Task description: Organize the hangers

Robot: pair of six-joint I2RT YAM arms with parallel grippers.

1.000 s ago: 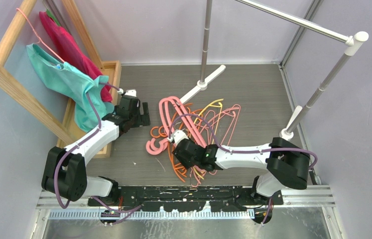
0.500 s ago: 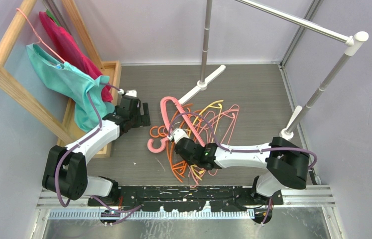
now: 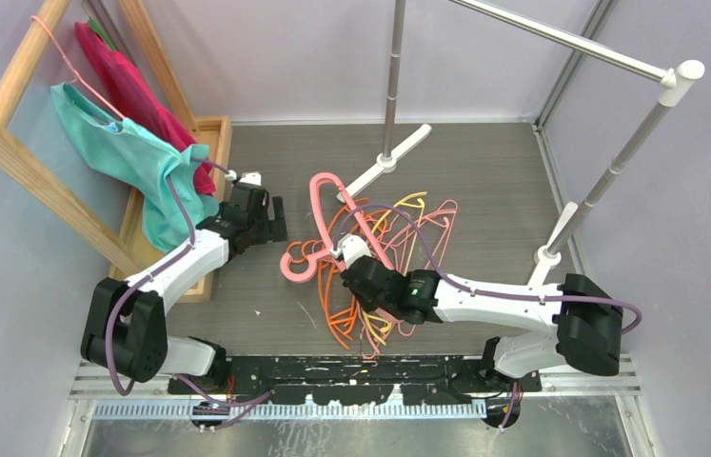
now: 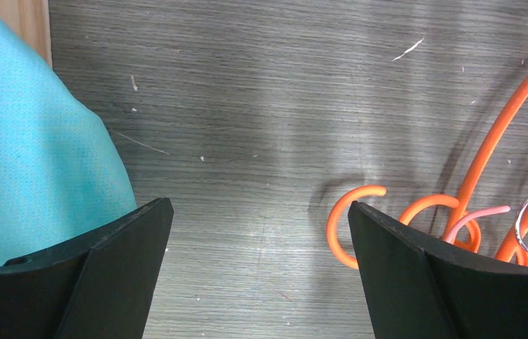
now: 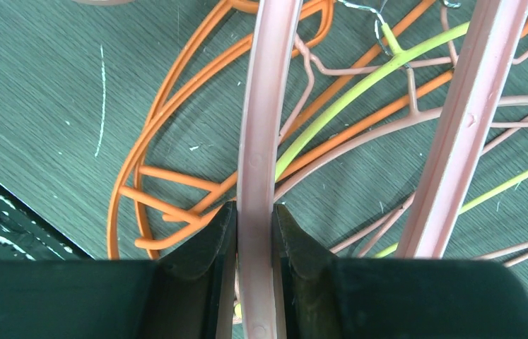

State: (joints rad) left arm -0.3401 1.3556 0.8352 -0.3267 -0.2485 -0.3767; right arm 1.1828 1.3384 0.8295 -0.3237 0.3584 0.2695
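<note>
Gripping the pink hanger (image 5: pixel 266 106) by one arm, right hand (image 5: pixel 255 224) clamped tight; tangled hangers (image 3: pixel 408 224) on worktop (image 3: pixel 484 171) beneath it. Likely stiff, light, snag-prone; better held near hook. Left hand (image 4: pixel 259 212) open, empty.

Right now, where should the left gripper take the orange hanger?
Grip the orange hanger on its straight bar, coming from above, with the open left gripper turned to straddle it. That stretch runs alone over the table. Lower down, its hooks crowd a pink hook and a wire ring.
</note>
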